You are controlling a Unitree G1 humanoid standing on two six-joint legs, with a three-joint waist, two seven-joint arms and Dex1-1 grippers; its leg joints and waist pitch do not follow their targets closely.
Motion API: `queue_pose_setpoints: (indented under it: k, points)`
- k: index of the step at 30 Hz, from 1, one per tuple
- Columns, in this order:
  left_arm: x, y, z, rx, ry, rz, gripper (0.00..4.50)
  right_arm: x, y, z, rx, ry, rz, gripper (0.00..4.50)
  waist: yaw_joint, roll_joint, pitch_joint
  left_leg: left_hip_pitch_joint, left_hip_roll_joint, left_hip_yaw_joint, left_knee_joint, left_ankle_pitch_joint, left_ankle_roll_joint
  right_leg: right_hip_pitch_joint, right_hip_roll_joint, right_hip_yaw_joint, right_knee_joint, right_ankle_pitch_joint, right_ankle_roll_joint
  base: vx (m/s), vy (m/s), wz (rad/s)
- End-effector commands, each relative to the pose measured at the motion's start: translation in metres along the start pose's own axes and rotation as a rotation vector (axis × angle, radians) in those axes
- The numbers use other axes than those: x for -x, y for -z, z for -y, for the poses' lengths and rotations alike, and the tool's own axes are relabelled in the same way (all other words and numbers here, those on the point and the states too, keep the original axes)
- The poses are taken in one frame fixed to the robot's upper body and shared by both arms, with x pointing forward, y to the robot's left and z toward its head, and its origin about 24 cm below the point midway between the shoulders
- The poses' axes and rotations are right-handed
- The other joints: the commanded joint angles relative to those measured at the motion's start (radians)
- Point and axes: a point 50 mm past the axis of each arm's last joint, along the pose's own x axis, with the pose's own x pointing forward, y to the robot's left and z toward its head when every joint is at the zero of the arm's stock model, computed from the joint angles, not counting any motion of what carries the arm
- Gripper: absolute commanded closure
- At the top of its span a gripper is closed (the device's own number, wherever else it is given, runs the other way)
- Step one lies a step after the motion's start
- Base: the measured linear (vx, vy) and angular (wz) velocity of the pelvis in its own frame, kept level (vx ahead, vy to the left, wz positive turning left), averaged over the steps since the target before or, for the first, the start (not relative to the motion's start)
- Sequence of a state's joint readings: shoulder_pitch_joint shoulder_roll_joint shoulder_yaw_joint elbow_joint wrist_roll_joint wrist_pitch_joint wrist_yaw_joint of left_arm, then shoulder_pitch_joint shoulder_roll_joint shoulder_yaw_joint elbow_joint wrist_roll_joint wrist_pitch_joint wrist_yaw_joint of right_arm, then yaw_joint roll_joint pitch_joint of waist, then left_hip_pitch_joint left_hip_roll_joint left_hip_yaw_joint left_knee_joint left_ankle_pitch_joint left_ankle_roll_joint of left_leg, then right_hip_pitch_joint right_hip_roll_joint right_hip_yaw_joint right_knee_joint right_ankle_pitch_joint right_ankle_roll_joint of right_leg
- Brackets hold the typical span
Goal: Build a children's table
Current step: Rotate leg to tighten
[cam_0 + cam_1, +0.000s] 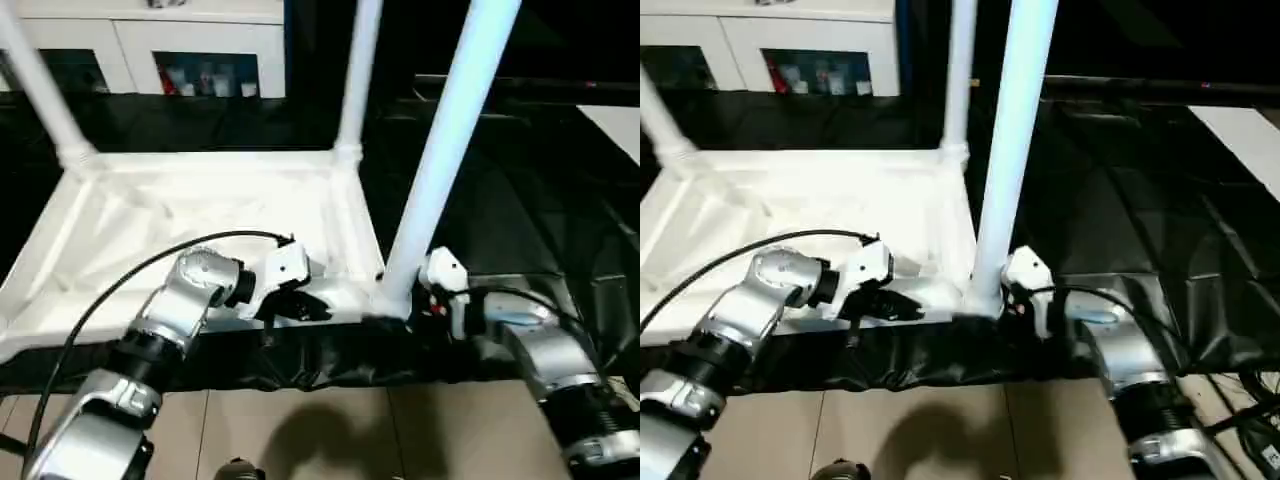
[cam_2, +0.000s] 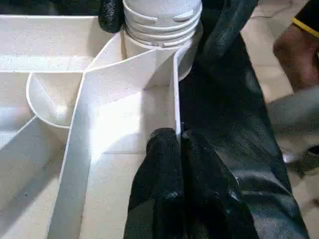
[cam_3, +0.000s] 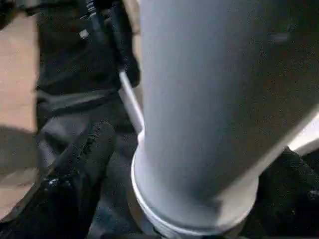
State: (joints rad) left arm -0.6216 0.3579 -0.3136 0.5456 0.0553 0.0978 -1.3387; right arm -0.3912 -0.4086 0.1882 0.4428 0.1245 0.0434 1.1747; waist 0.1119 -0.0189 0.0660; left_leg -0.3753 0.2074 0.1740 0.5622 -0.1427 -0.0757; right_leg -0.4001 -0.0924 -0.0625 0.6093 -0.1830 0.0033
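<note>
The right gripper (image 3: 194,199) has its two fingers spread around the base of a leg (image 1: 447,150), which stands upright in the near right corner socket of the upside-down table top (image 1: 180,215). The left gripper (image 2: 180,144) pinches the top's near rim (image 2: 175,99) beside that socket, on black cloth (image 1: 480,200)

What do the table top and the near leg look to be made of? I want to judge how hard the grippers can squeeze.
The table top looks like white moulded plastic: thin ribs and a smooth, slightly glossy surface in the left wrist view. The near leg seems the same plastic, a smooth hollow-looking tube with moulded rings at its base. Wall thickness cannot be told.
</note>
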Motion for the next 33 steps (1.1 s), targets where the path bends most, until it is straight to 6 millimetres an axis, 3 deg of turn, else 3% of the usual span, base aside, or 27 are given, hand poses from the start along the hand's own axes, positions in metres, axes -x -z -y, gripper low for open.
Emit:
queue_pose_setpoints:
  k: [1, 9, 16, 19, 22, 24, 26, 28, 29, 33]
  points:
    - [-0.005, -0.015, -0.001, -0.073, 0.045, 0.017, 4.50, -0.014, 0.006, -0.015, -0.018, -0.141, -0.048, 0.77, 0.000, -0.005, -0.065, 0.014, 0.022, 0.002, -0.062, -0.308, 0.037, 0.043, -0.046, 0.038, -0.079, -0.251, -0.218, 0.000, 0.000, 0.00]
    - [0.000, -0.012, -0.003, -0.061, 0.048, 0.026, 4.50, -0.014, 0.002, -0.016, -0.021, -0.162, -0.029, 1.52, 0.002, -0.007, -0.067, 0.014, 0.023, 0.003, -0.060, -0.291, 0.037, 0.043, -0.046, 0.037, -0.076, -0.243, -0.220, 0.000, 0.000, 0.00]
    - [-0.004, -0.014, -0.003, -0.042, 0.033, 0.077, 4.50, -0.018, 0.002, -0.019, -0.046, -0.147, 0.008, 1.74, 0.002, -0.006, -0.064, 0.013, 0.022, 0.002, -0.061, -0.288, 0.036, 0.042, -0.046, 0.038, -0.076, -0.241, -0.218, 0.000, 0.000, 0.00]
    - [-0.013, -0.019, -0.007, -0.016, -0.066, 0.116, 4.50, -0.032, -0.001, -0.014, -0.110, -0.008, 0.098, 1.75, 0.000, -0.008, -0.061, 0.014, 0.021, 0.002, -0.063, -0.306, 0.031, 0.040, -0.047, 0.037, -0.080, -0.268, -0.213, 0.000, 0.000, 0.00]
    - [-0.018, -0.020, -0.009, 0.000, -0.111, 0.119, 4.50, -0.039, -0.001, -0.011, -0.129, 0.077, 0.111, 1.75, -0.008, -0.009, -0.057, 0.016, 0.020, -0.003, -0.068, -0.354, 0.005, 0.035, -0.050, 0.035, -0.089, -0.367, -0.188, 0.000, 0.000, 0.00]
    - [-0.028, -0.025, -0.011, 0.025, -0.171, 0.132, 4.50, -0.052, 0.000, -0.002, -0.170, 0.244, 0.118, 1.76, -0.016, -0.014, -0.056, 0.018, 0.021, -0.004, -0.070, -0.375, -0.007, 0.029, -0.051, 0.038, -0.093, -0.406, -0.172, 0.000, 0.000, 0.00]
    - [-0.040, -0.034, -0.010, 0.038, -0.217, 0.149, 4.50, -0.068, -0.002, 0.003, -0.252, 0.392, 0.141, 1.76, -0.027, -0.010, -0.055, 0.015, 0.019, -0.009, -0.073, -0.384, -0.022, 0.032, -0.052, 0.035, -0.094, -0.438, -0.164, 0.000, 0.000, 0.00]
    - [-0.043, -0.036, -0.010, 0.043, -0.235, 0.154, 4.50, -0.073, -0.003, 0.005, -0.277, 0.429, 0.149, 1.76, -0.036, -0.014, -0.054, 0.011, 0.018, -0.010, -0.075, -0.385, -0.026, 0.033, -0.050, 0.033, -0.095, -0.437, -0.152, 0.000, 0.000, 0.00]
    - [-0.048, -0.040, -0.010, 0.050, -0.248, 0.162, 4.50, -0.078, -0.004, 0.007, -0.303, 0.487, 0.150, 1.76, -0.037, -0.012, -0.054, 0.016, 0.018, -0.008, -0.073, -0.389, -0.022, 0.028, -0.050, 0.036, -0.098, -0.428, -0.153, 0.000, 0.000, 0.00]
    - [-0.067, -0.050, -0.008, 0.069, -0.291, 0.183, 4.50, -0.092, -0.014, 0.012, -0.318, 0.633, 0.183, 1.76, -0.040, -0.011, -0.054, 0.017, 0.015, -0.005, -0.072, -0.387, -0.012, 0.026, -0.048, 0.038, -0.099, -0.393, -0.158, 0.000, 0.000, 0.00]
